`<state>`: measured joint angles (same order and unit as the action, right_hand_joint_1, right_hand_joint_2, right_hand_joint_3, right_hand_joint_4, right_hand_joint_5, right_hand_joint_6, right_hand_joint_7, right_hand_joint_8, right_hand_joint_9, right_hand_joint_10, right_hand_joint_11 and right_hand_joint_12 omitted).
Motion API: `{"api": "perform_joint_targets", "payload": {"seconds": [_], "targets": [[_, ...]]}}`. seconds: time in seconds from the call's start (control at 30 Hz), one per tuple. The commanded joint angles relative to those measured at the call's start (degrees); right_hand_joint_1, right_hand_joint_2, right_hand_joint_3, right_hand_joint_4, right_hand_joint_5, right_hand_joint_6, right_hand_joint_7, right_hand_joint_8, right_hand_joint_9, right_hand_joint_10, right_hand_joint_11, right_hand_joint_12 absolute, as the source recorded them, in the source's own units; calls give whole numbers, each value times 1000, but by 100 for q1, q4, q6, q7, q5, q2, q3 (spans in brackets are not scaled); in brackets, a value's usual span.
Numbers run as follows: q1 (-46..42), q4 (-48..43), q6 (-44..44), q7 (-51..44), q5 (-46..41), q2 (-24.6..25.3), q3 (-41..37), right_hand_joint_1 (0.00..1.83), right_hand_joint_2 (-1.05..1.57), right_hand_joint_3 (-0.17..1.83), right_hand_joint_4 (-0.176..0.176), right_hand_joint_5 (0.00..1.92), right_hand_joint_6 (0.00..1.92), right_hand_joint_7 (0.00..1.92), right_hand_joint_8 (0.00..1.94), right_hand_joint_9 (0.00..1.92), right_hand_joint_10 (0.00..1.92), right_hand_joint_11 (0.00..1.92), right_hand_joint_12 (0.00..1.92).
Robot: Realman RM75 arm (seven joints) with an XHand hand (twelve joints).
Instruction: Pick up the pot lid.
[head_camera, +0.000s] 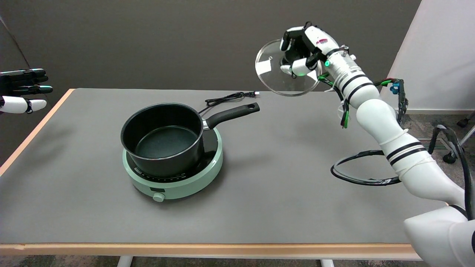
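A clear glass pot lid [271,74] with a metal rim hangs in the air above the table's far right, tilted steeply so its top faces the camera. My right hand [302,50] grips it by the knob at its centre, fingers curled around it. The black saucepan [163,139] stands uncovered on a pale green hotplate [193,178] left of the table's middle, its handle [232,113] pointing to the far right.
The hotplate's black power cord [226,99] lies behind the pan near the far edge. Black cables [356,178] loop beside my right arm at the table's right edge. The idle left hand [22,91] hovers at the upper left. The grey table [278,193] has a wooden front edge.
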<state>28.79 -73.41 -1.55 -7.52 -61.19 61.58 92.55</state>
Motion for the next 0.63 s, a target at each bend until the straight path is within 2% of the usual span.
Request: {"api": "perform_joint_targets", "payload": {"seconds": [0.03,0.2,0.23,0.27,0.43,0.63], "targets": [[96,-618,89,30,19,243,12,1370,807,680,176,661,1299,928,1291,879,1507,825,1801],[197,-634,158,61,19,340,104,1372,807,687,176,651,1317,922,1302,874,1522,819,1808],[241,-634,220,62,19,355,154,1493,762,748,176,637,1328,925,1254,871,1518,821,1817],[295,-620,299,62,19,364,237,1512,756,757,176,633,1332,925,1248,869,1519,820,1819],[609,-555,558,62,19,417,651,1511,759,760,176,623,1348,918,1261,863,1529,817,1824],[1021,-554,338,62,19,552,1069,1511,758,762,176,620,1353,917,1265,862,1531,817,1825]]}}
